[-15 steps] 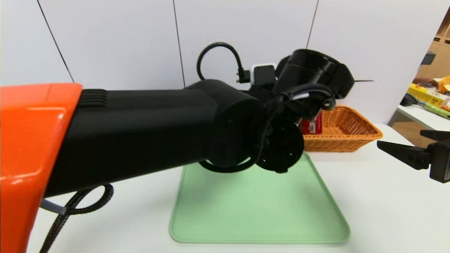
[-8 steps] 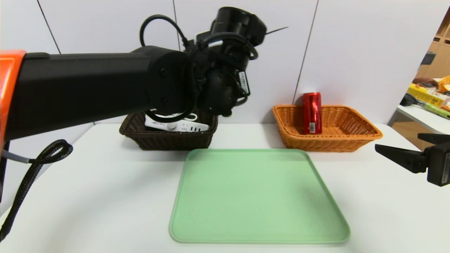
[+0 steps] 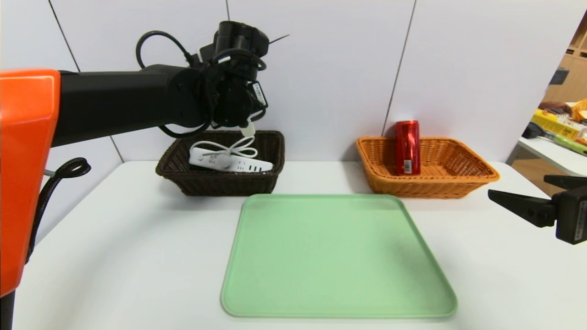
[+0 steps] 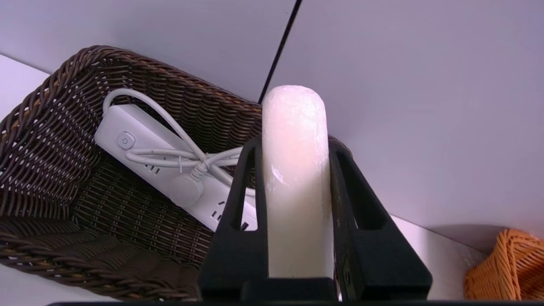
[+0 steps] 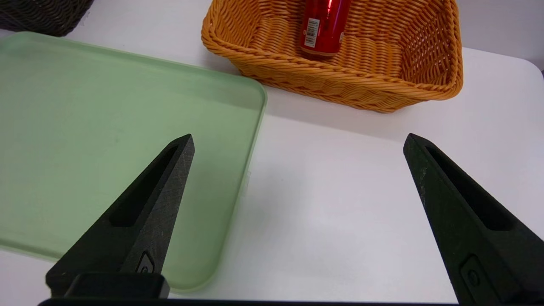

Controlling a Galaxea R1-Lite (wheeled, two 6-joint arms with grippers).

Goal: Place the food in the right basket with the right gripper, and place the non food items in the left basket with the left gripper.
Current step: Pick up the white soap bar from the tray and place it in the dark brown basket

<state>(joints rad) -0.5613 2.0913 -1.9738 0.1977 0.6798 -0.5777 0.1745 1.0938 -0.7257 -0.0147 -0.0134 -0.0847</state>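
Observation:
My left gripper (image 3: 245, 126) hangs above the dark brown left basket (image 3: 220, 183), shut on a pale white stick with a rounded end (image 4: 295, 170). Only the stick's tip (image 3: 248, 131) pokes out below the fingers in the head view. A white power strip (image 3: 229, 161) with its cord tied up lies in that basket (image 4: 38, 127). The orange right basket (image 3: 440, 185) holds an upright red can (image 3: 407, 146). My right gripper (image 3: 518, 185) waits open at the table's right side, and its jaws (image 5: 298, 138) hold nothing.
A green tray (image 3: 339, 256) lies bare in the middle of the white table, its right edge (image 5: 255, 140) just under my right gripper. White wall panels stand close behind both baskets. Another table with packages (image 3: 559, 128) is at the far right.
My left arm has swung from in front of the camera, over the tray, up and leftward to above the dark basket, carrying the white stick. The right arm has barely moved.

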